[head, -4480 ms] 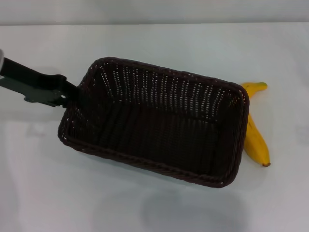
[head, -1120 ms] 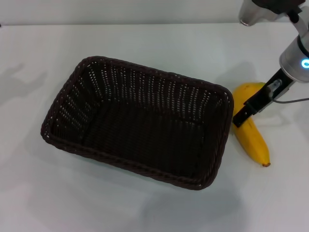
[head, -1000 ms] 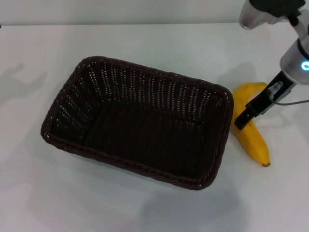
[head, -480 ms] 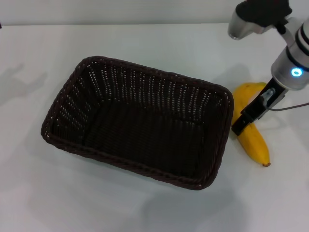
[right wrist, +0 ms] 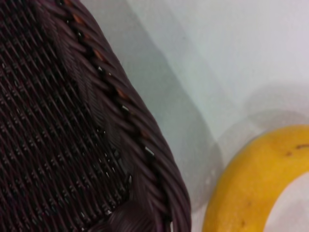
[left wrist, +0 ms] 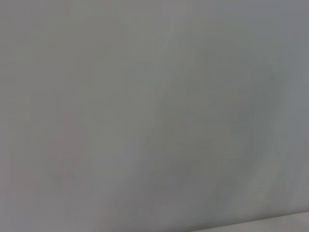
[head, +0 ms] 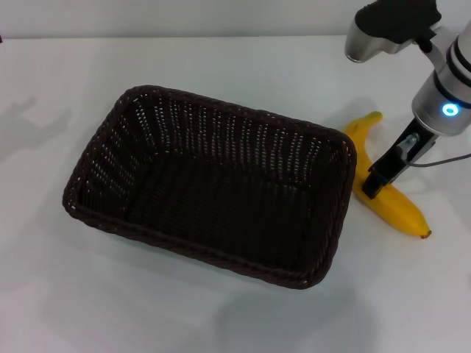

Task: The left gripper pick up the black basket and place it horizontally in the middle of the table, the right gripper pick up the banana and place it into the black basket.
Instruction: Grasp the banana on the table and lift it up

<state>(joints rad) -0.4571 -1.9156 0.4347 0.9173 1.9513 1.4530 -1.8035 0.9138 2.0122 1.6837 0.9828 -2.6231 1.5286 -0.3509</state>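
Observation:
The black basket [head: 243,140] stands open side up in the middle of the white table [head: 221,59], its long side running left to right and slightly skewed. The yellow banana [head: 401,209] lies on the table just right of the basket's right end. My right gripper [head: 374,185], on the silver-grey arm with the blue ring light [head: 449,110], is down on the banana's middle, close to the basket's right rim. The right wrist view shows the basket's braided rim [right wrist: 145,159] and the banana [right wrist: 251,179] beside it. My left gripper is out of view.
The left wrist view shows only a plain pale surface. The table's far edge [head: 184,37] runs along the top of the head view. Bare table lies in front of and to the left of the basket.
The left gripper let go of the basket and left the view. The right arm came in onto the banana, which has just turned, its stem swinging toward the basket and its dark end swinging out to the right.

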